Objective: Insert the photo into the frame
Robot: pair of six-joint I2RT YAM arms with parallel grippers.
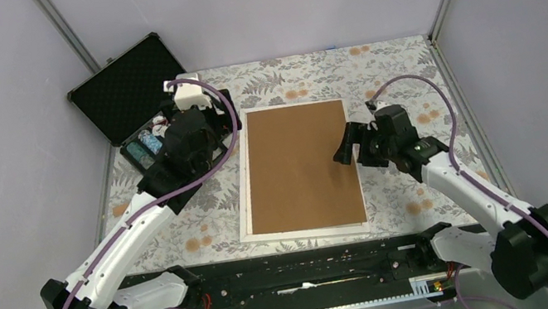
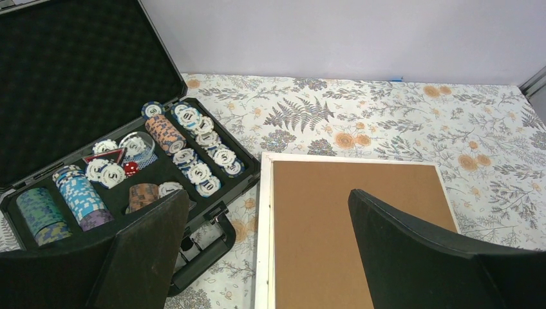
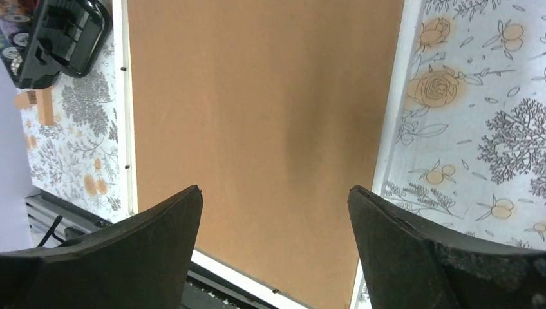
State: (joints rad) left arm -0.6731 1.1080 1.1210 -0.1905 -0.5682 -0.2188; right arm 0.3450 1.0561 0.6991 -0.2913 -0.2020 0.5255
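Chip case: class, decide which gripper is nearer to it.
Left. The left gripper hangs at the chip case's right edge; the right gripper is over the backing board's right side, far across.

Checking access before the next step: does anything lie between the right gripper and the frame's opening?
Yes. A brown backing board fills the frame, leaving only its white rim showing beneath the open right gripper.

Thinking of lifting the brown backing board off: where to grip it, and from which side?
The backing board lies flat and thin on the frame, so only edges offer grip: probably its right edge, low from the right, nearest the right pincer.
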